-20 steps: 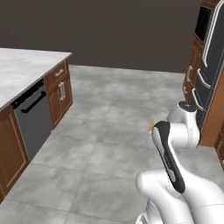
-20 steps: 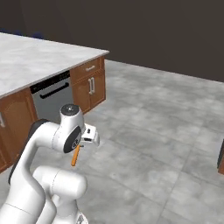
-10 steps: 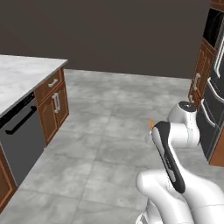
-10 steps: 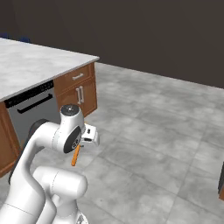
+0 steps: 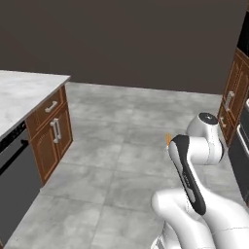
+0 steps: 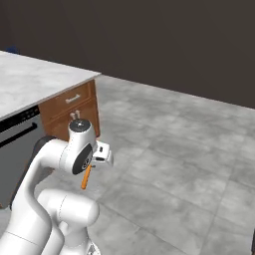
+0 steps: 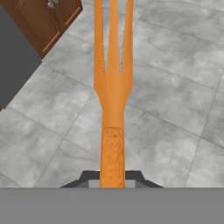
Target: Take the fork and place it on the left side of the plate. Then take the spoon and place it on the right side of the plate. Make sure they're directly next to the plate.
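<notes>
The robot is carrying the fork [image 7: 113,87]. In the hand view the orange handle comes up from between the jaws, which are closed almost all the way and pinch the handle tight. The prongs point away from the hand, out over the grey floor [image 7: 175,100].

From the right base view, the fork [image 6: 86,177] hangs down under the gripper [image 6: 99,154], out in front of the robot's folded arm. From the left base view, just a bit of orange [image 5: 168,140] peeks out beside the arm.

The robot is out in the middle of the kitchen floor, not at a tabletop. A brown cabinet [image 5: 51,127] with a grey stone tabletop [image 5: 19,92] stands off to its left, well apart from the arm. I can't see the plate or the spoon from here.

So I think this is the first part of the job: the fork is picked up and is being taken to the plate. It is not set down yet, and the spoon part has not begun.

Next, I think the robot has to get to where the plate is. Then it should bring the fork down flat just beside the plate's left edge, right next to it, and let go.
</notes>
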